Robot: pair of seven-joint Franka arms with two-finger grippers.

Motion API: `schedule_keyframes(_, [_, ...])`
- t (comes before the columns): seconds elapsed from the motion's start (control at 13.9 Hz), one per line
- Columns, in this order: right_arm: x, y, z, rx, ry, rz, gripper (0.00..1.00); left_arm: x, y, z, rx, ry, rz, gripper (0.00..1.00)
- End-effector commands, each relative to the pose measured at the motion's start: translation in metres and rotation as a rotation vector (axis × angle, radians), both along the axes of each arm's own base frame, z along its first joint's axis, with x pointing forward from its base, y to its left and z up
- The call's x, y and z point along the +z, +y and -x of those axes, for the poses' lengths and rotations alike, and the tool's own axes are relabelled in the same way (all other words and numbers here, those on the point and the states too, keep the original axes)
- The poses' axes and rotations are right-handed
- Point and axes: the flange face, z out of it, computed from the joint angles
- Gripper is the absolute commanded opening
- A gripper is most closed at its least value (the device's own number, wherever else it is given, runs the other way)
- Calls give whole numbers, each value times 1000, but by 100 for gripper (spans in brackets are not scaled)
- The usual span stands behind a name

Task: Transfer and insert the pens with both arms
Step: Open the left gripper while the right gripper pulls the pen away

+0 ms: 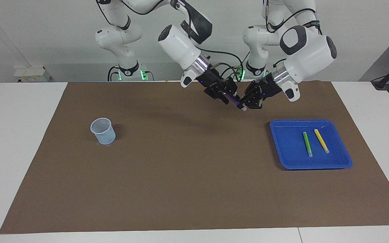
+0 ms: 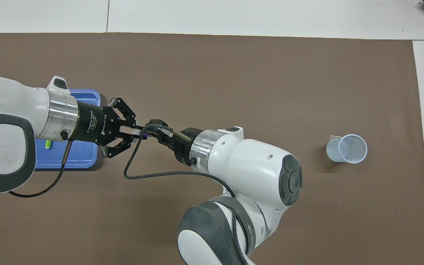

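The purple pen (image 1: 234, 99) hangs tilted in the air over the brown mat, between the blue tray and the robots' edge. My left gripper (image 1: 243, 104) is shut on its lower part, just above the pale end. My right gripper (image 1: 227, 95) is at the pen's upper end, which is hidden inside it. In the overhead view a short purple stretch of the pen (image 2: 145, 135) shows between the left gripper (image 2: 134, 131) and the right gripper (image 2: 155, 129). The green pen (image 1: 307, 144) and yellow pen (image 1: 321, 140) lie side by side in the tray.
The blue tray (image 1: 285, 148) sits on the mat toward the left arm's end; my left arm covers most of this tray (image 2: 83, 158) from above. A pale mesh cup (image 1: 103, 131) stands upright toward the right arm's end, seen from above as the open-mouthed cup (image 2: 346, 148).
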Motion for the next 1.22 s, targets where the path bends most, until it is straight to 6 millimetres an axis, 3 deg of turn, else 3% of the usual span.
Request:
schedule_keyframes(0.0, [-2, -2, -4, 18, -3, 4, 49, 4, 0, 10, 23, -4, 12, 0])
schedule_keyframes(0.14, [-2, -3, -5, 17, -4, 4, 37, 6, 0, 11, 24, -6, 12, 0])
schedule_keyframes(0.36, [-3, -5, -6, 12, 0, 2, 6, 6, 0, 11, 24, -7, 13, 0])
schedule_keyframes(0.43, [-3, -5, -6, 10, 2, 0, 0, 6, 0, 11, 24, -7, 13, 0])
schedule_keyframes(0.86, [-4, -9, -9, -1, 13, -3, 0, 8, 0, 12, 5, -23, 10, 1])
schedule_keyframes(0.93, [-4, -10, -8, 5, 18, 0, 0, 8, -1, 12, -18, -41, 12, 99])
schedule_keyframes(1.15, [-6, -19, -15, 17, 32, 16, 0, 10, -4, 14, -65, -75, 13, 100])
